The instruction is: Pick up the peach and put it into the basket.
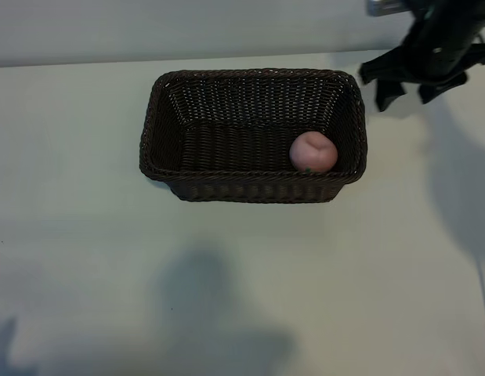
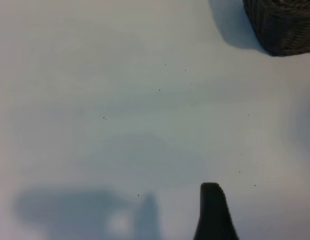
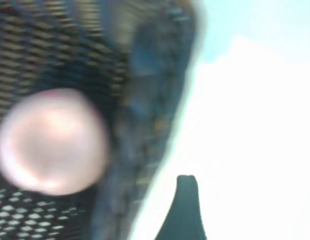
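Observation:
The peach (image 1: 313, 151), small, round and pink, lies inside the dark brown wicker basket (image 1: 173, 88), against its right end near the front wall. In the right wrist view the peach (image 3: 52, 141) shows close up on the woven floor, beside the basket wall (image 3: 149, 100). My right gripper (image 1: 405, 98) hangs open above the table just past the basket's far right corner, with nothing between its fingers. My left gripper (image 2: 155, 205) is out of the exterior view; one dark finger (image 2: 215, 215) shows over bare table, nothing held, with a basket corner (image 2: 285, 25) farther off.
The basket stands in the middle of a plain white table (image 1: 85, 258). Arm shadows fall on the table in front of the basket and along the right side.

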You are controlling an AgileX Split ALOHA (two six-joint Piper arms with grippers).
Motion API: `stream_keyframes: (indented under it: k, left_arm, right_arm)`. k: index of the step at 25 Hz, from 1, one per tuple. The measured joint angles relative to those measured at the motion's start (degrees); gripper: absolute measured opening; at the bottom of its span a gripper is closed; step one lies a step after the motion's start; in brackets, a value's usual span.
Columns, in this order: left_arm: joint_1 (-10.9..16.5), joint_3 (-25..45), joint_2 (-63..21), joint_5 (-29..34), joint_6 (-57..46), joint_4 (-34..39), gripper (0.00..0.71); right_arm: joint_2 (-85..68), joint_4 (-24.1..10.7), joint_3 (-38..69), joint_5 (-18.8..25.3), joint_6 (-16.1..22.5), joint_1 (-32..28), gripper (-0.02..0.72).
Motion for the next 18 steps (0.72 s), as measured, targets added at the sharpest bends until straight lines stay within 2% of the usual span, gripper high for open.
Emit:
stream_keyframes:
  k: [10,18]
  left_arm:
    - [0.0,0.0,0.0,0.0,0.0,0.0,0.481]
    - [0.0,0.0,0.0,0.0,0.0,0.0,0.481]
  right_arm:
    - [0.0,-0.23,0.0,1.76,-2.49,-13.34,0.595]
    - [-3.58,0.01,0.0,3.33,-3.09,-17.2,0.595]
